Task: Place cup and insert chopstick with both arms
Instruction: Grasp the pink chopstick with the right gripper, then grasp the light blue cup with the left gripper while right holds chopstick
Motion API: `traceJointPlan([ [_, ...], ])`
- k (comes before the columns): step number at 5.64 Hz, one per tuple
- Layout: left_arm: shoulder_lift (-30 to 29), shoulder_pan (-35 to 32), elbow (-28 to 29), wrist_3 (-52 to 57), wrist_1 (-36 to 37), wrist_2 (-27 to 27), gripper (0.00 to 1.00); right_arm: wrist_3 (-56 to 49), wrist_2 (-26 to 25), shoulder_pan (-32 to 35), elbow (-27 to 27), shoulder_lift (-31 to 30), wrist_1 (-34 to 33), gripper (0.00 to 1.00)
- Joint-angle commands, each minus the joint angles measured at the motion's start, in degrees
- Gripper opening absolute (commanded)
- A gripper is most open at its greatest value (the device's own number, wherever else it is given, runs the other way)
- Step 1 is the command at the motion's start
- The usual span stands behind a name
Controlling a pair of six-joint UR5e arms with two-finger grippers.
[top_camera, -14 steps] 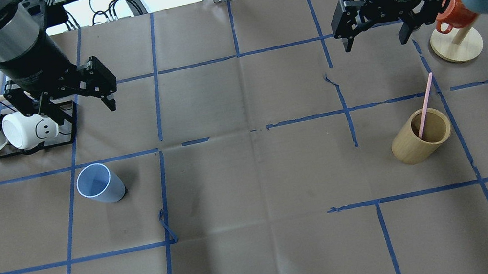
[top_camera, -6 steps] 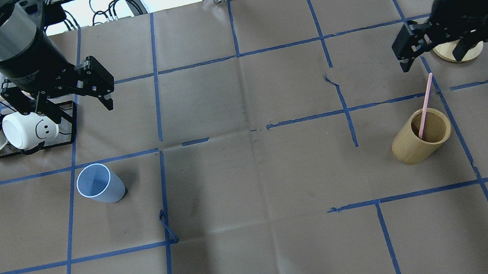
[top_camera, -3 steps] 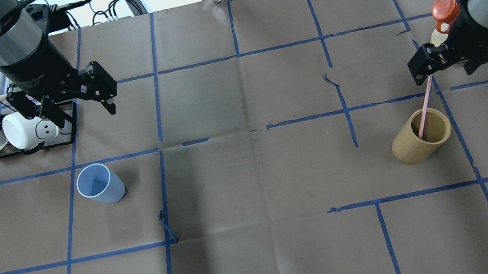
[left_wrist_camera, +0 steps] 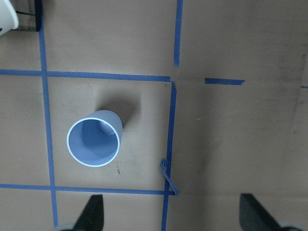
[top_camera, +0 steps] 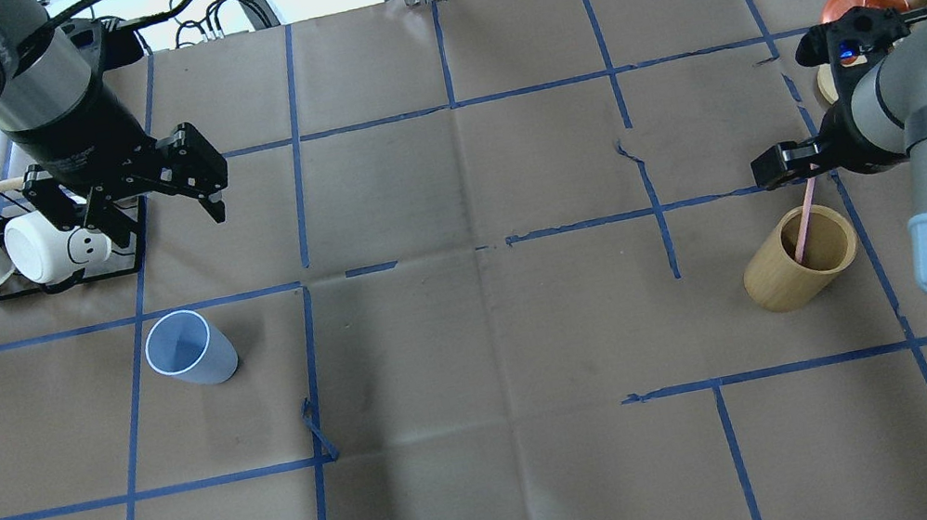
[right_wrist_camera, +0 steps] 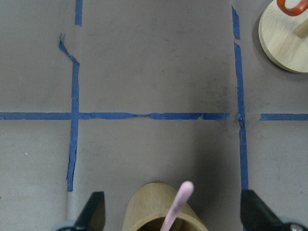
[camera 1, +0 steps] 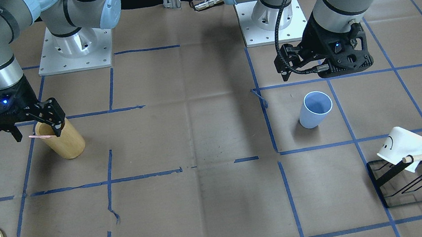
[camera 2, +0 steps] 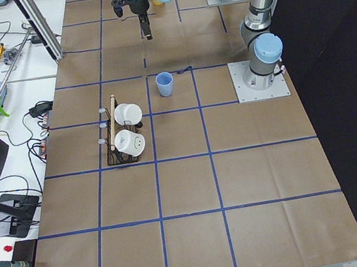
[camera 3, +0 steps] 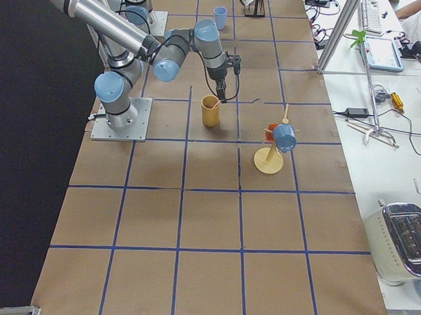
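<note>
While both grippers gape empty, the cup and chopstick stand well apart on the table point(top_camera: 477, 342).
Creased brown paper with a blue tape grid covers it. The right gripper point(camera 1: 37, 133), spread wide, straddles the top of the wooden cylinder holder point(top_camera: 783, 282). The left gripper point(top_camera: 162, 214), equally wide, hangs near the smooth, tapered blue cup point(top_camera: 192, 352), which stands upright. The front, top, right and right wrist views show the thin pink chopstick point(right_wrist_camera: 177, 208) leaning in the holder, its rounded tip untouched.
</note>
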Motion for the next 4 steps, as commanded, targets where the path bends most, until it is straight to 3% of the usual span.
traceJointPlan([
  [1,0.2,0.9,-1.3,0.2,-0.4,0.1,0.98,0.1,0.0,0.0,1.2,0.0,-2.0,0.92],
  [2,-0.2,2.6,-5.8,0.3,3.4,0.3,0.98,0.1,0.0,0.0,1.2,0.0,-2.0,0.62],
  [4,1.0,5.8,-19.0,5.0,14.1,1.4,0.98,-0.1,0.0,0.0,1.2,-0.1,-2.0,0.19],
])
